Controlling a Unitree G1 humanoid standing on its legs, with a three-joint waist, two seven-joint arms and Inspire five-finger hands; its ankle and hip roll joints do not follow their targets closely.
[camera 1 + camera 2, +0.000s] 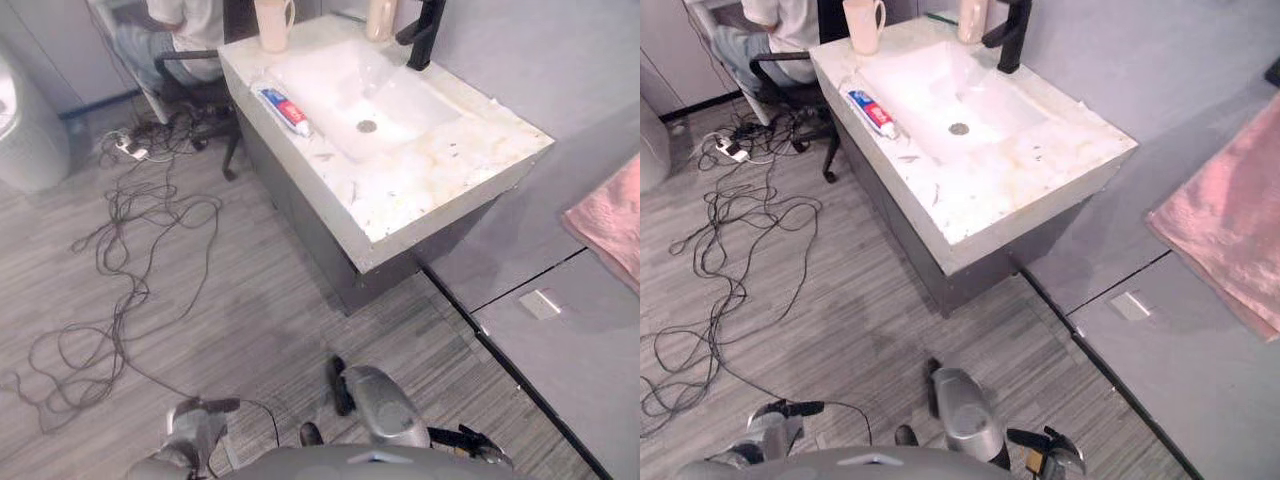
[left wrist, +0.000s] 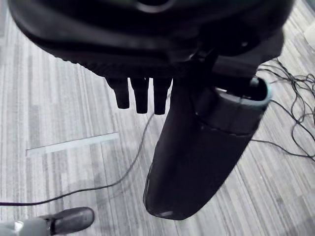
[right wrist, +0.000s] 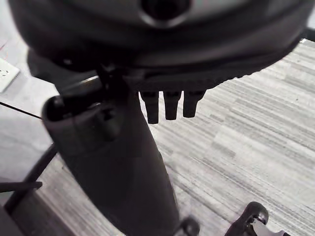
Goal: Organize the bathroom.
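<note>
Both hands, left hand (image 2: 147, 73) and right hand (image 3: 170, 73), hang with fingers relaxed apart, empty; approach the toothpaste (image 1: 285, 108) at the sink counter's (image 1: 420, 190) left edge squarely.

A white sink (image 1: 400, 110) is set in a marbled counter top, with a black faucet (image 1: 425, 35) at its far edge and a cream mug (image 1: 274, 24) on the far corner. A toothpaste tube (image 1: 285, 109) lies on the rim just beside the basin. A pink towel (image 1: 612, 225) hangs on the grey wall at the right, and a person sits on a chair (image 1: 195, 75) beyond the sink.
</note>
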